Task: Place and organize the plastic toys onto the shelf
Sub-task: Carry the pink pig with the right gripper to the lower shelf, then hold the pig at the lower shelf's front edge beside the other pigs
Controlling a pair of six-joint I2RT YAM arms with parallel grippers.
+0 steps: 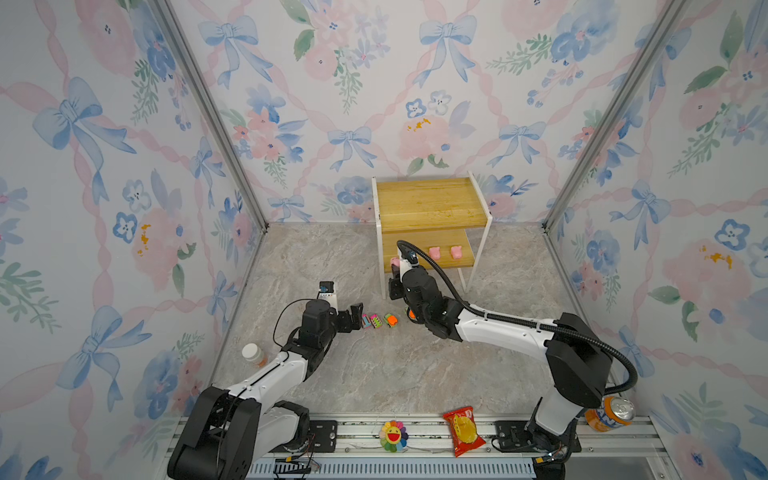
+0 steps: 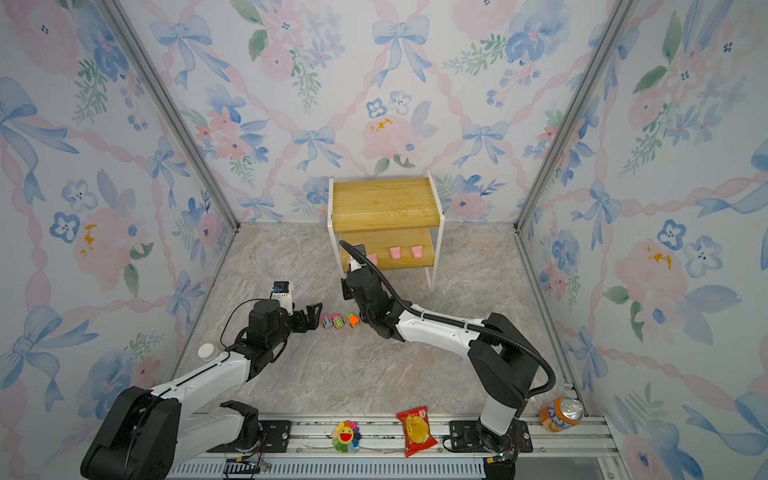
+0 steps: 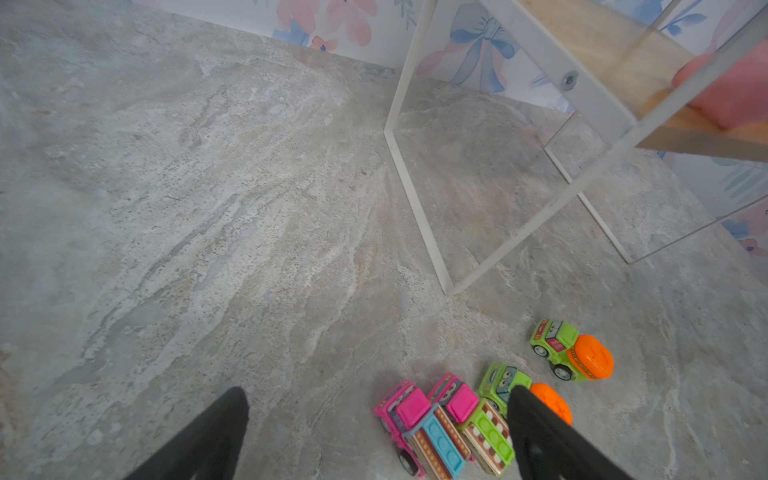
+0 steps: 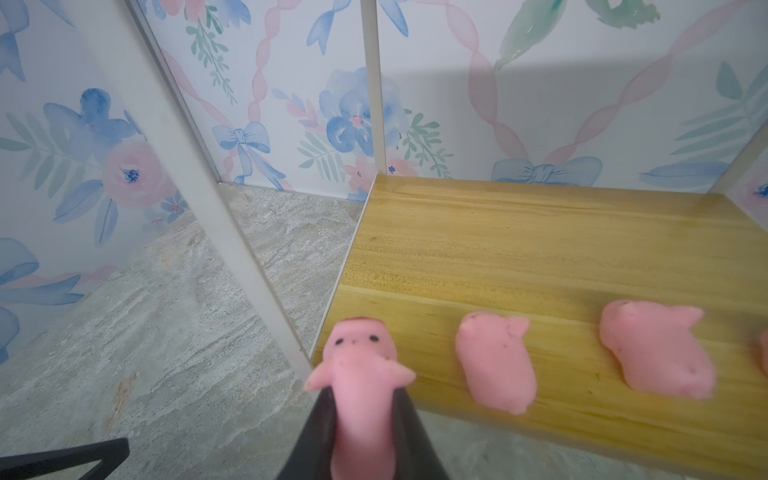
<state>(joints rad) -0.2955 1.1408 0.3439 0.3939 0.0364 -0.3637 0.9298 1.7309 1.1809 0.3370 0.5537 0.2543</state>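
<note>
Pink pig [image 4: 359, 357], seemingly soft, pinched mid-body by right gripper [image 4: 361, 399], eight o'clock of shelf [image 1: 428, 203]; left gripper [image 3: 378, 390] jaws wide.

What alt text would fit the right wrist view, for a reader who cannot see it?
The right hand grips a pink pig by a corner of the shelf board. Three more pigs lie in a row on that board, apart from each other, with floral wallpaper behind.

tool [image 4: 362, 401] pinching pink pig [image 4: 358, 353], shelf [image 4: 540, 249] just beside
</note>
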